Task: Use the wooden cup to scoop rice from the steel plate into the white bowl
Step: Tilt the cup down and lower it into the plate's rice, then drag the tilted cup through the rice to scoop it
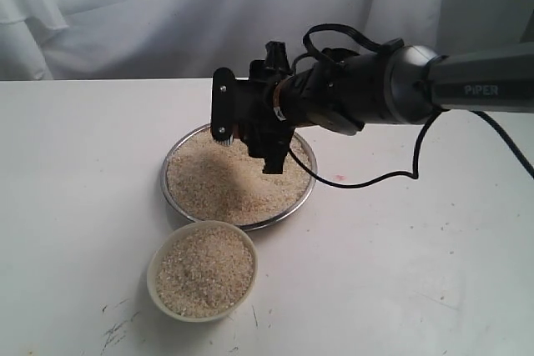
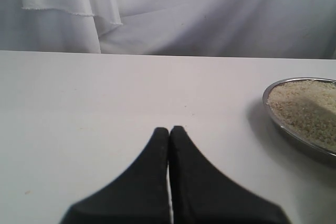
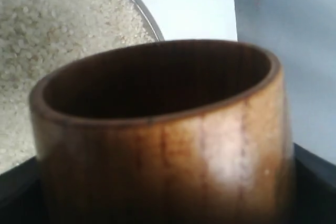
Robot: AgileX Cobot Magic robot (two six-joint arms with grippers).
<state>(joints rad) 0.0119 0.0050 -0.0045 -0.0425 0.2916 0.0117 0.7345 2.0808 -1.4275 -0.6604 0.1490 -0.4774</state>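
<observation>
- Right end effector (image 1: 250,132) clamped on wooden cup (image 3: 157,135), which looks empty, above rice (image 1: 221,185) in steel plate (image 1: 166,181).
- White bowl (image 1: 175,310) lies at 7 o'clock from it.
- Left end effector (image 2: 169,129) pinched together, farther off.

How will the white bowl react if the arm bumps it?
Probably slides rather than tips: the white bowl looks low and wide, flat on the smooth table. Likely heavy for its size, being filled nearly to the rim with rice. A sharp knock could spill grains.
</observation>
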